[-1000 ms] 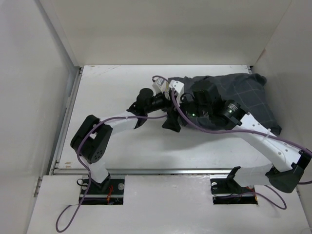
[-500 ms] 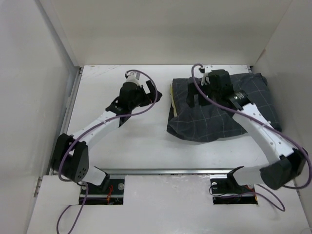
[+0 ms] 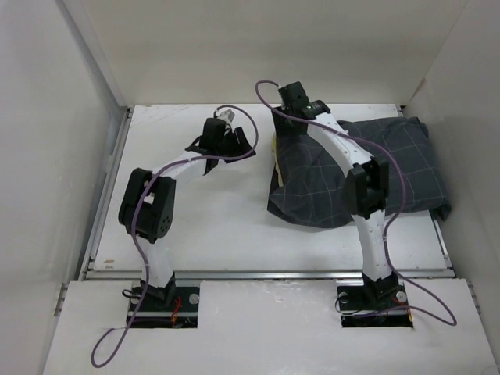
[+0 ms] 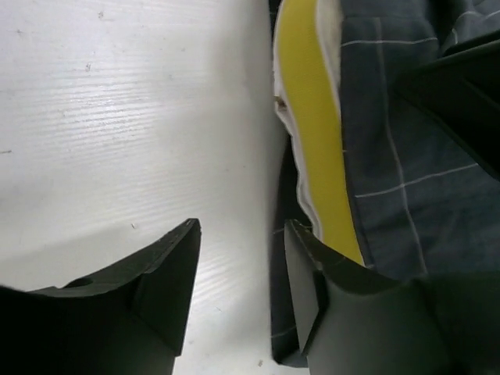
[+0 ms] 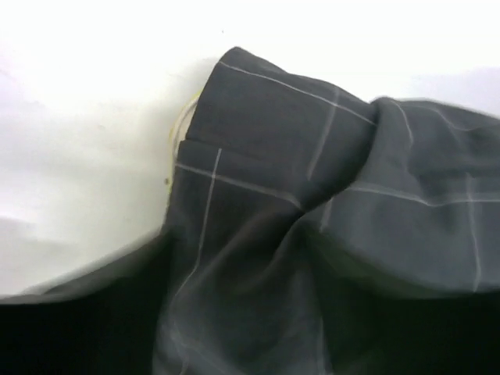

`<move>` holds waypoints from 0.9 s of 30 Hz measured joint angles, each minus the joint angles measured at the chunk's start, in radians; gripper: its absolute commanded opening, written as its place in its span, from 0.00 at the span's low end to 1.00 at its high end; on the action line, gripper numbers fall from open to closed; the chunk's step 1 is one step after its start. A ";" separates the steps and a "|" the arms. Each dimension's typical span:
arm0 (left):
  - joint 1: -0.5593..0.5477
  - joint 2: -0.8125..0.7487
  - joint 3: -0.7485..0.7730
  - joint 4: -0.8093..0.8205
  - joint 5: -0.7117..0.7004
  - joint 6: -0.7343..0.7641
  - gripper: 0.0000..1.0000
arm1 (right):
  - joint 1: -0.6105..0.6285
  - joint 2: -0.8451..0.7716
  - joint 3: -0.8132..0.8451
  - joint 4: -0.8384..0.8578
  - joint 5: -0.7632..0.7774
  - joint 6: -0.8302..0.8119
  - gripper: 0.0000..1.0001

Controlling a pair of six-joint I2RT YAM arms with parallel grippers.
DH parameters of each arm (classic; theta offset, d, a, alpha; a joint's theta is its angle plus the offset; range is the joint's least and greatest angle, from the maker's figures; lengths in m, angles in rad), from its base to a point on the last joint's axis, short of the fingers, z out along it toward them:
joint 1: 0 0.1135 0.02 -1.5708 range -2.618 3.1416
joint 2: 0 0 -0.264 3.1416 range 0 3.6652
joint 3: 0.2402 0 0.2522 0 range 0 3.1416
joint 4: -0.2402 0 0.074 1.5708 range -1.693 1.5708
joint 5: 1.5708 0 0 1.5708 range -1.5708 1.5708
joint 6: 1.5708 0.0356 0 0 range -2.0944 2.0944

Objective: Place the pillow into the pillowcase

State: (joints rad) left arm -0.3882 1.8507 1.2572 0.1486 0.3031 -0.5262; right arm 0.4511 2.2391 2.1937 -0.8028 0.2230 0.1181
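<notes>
The white table [image 3: 195, 223] is boxed in by pale walls [image 3: 47, 156] on the left, back and right. The pillowcase [image 3: 414, 168] lies plump across the right half. Its right edge is close to the right wall and its far corner is near the back wall. Broad bare tabletop lies between its left edge and the left wall.

The pillow [image 4: 311, 117] is inside the cover. Only its yellow band and a cream strip show along the cover's left, open edge.

The left gripper [image 4: 242, 234] hangs over bare table just beside that edge, fingers spread with nothing between them. Its right finger is close against the dark fabric.

The right gripper [image 3: 291, 95] is raised over the cover's far left corner. Its wrist view is blurred and dark below, so I cannot tell how its fingers stand.
</notes>
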 measured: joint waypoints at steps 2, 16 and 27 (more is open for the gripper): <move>0.014 0.051 0.023 -0.001 0.034 0.002 0.35 | 0.000 0.055 0.039 -0.022 -0.004 -0.017 0.25; 0.033 0.207 0.073 0.074 0.224 0.006 0.26 | 0.066 0.098 0.252 -0.072 -0.445 -0.123 0.00; 0.057 0.214 -0.032 0.261 0.326 -0.037 0.40 | 0.079 0.085 0.257 -0.009 -0.806 -0.126 0.12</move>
State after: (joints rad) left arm -0.3309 2.0651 1.2255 0.4091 0.6289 -0.5629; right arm 0.5297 2.3245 2.4512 -0.8116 -0.5827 -0.0082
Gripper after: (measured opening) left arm 0.369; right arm 0.040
